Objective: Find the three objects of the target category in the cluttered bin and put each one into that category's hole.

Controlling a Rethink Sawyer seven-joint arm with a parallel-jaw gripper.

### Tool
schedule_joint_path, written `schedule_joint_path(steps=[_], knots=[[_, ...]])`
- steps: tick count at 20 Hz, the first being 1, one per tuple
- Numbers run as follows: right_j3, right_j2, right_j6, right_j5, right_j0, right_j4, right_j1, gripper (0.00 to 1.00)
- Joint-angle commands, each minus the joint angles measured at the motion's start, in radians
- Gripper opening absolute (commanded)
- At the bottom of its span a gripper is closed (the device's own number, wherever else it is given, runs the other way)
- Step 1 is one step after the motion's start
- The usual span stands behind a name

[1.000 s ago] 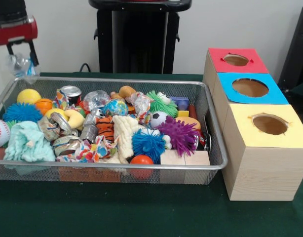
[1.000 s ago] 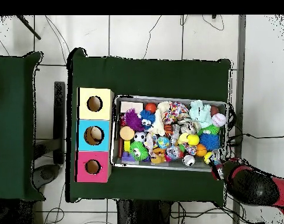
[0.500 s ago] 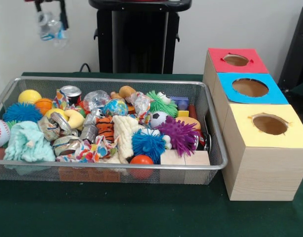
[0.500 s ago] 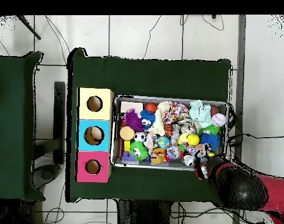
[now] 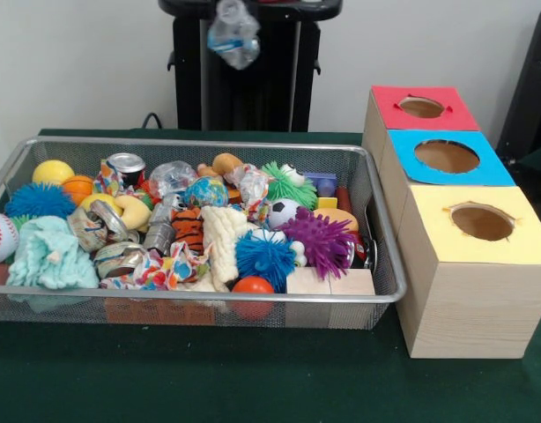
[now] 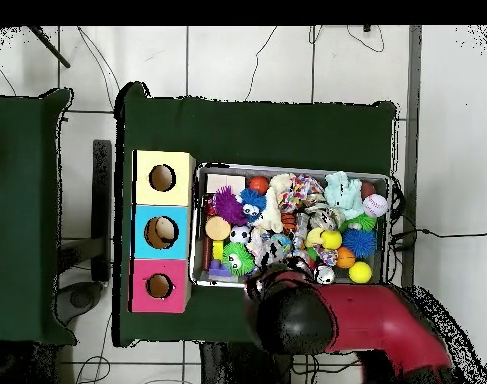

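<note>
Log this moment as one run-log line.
phase: carry | held: plastic bottle hanging high above wire basket far rim | arm: over basket edge | boxes: red, blue, yellow holes uncovered

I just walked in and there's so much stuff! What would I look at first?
Probably the wire basket on the green table, heaped with bright toys such as a spiky purple ball near its right end. Beside it on the right stand three wooden boxes in a row, with red, blue and yellow tops, each with a round hole. High above the basket's far side, a crumpled clear plastic bottle hangs in the air.
</note>
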Motion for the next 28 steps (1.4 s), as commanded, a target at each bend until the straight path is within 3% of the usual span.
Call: schedule_joint_path(steps=[1,5,15,22,28], knots=[[0.1,-0.21,0.595,-0.043,0.211,0.054,-0.055,0.0],[0.089,-0.272,0.64,-0.075,0.282,0.048,-0.027,0.0],[0.104,-0.295,0.669,-0.134,0.311,0.053,0.005,0.0],[0.083,-0.374,0.809,-0.18,0.469,0.073,0.055,0.0],[0.065,-0.458,0.865,-0.22,0.593,0.109,0.095,0.0]])
